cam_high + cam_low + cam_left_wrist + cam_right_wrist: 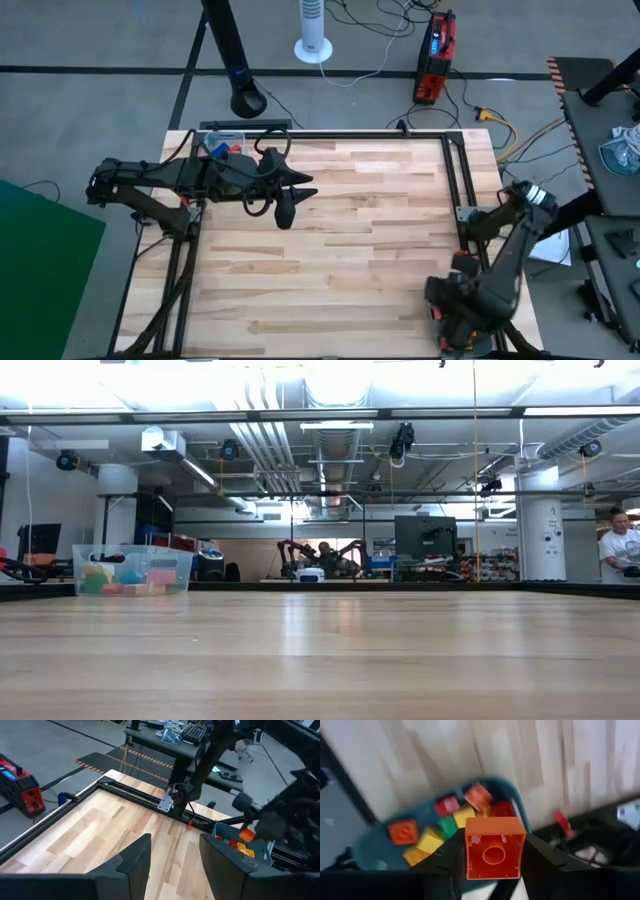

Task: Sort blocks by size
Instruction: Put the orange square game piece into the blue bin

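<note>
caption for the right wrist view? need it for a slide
Right gripper holds an orange block above a grey-blue tray of assorted blocks.

Grey floor (100,110) (cables trailing), a white tower fan (313,30), perhaps a red toolbox (436,58); ceiling pipes (270,445) overhead.

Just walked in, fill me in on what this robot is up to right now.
It is sorting toy blocks. The right gripper, at the table's near right corner, is shut on an orange block and holds it above the grey-blue tray, which holds more red, yellow, green and orange blocks. The left gripper hangs empty, jaws apart, over the bare wood near the clear plastic box at the far left, which also holds coloured blocks.
</note>
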Motion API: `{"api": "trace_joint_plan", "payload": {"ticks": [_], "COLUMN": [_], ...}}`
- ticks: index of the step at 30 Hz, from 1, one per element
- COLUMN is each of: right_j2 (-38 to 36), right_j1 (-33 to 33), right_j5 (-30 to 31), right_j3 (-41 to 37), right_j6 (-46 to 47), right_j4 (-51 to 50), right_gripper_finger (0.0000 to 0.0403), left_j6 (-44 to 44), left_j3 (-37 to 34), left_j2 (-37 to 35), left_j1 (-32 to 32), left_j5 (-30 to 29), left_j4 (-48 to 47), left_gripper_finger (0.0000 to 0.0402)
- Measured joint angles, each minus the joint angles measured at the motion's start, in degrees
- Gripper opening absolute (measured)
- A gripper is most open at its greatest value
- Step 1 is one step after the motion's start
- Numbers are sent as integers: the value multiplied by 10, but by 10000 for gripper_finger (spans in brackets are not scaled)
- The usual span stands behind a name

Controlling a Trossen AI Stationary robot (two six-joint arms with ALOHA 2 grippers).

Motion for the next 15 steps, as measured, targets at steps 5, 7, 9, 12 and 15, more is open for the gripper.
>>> {"api": "trace_joint_plan", "payload": {"ticks": [5,7,9,12,15], "right_j2": [-54,-69,-76,-91,-100], "right_j1": [56,69,77,85,85], "right_j5": [-4,-20,-27,-27,-24], "right_j3": [-87,-110,-124,-126,-125], "right_j6": [77,94,120,140,151], "right_j4": [19,35,51,50,50], "right_gripper_finger": [149,161,178,204,225], "left_j6": [0,0,0,5,11], "left_j3": [0,0,0,0,0], "left_j2": [0,0,0,0,0], "left_j1": [0,0,0,0,0], "left_j5": [0,0,0,0,0], "left_j4": [-1,-2,-6,-6,-6], "left_gripper_finger": [155,155,155,155,155]}}
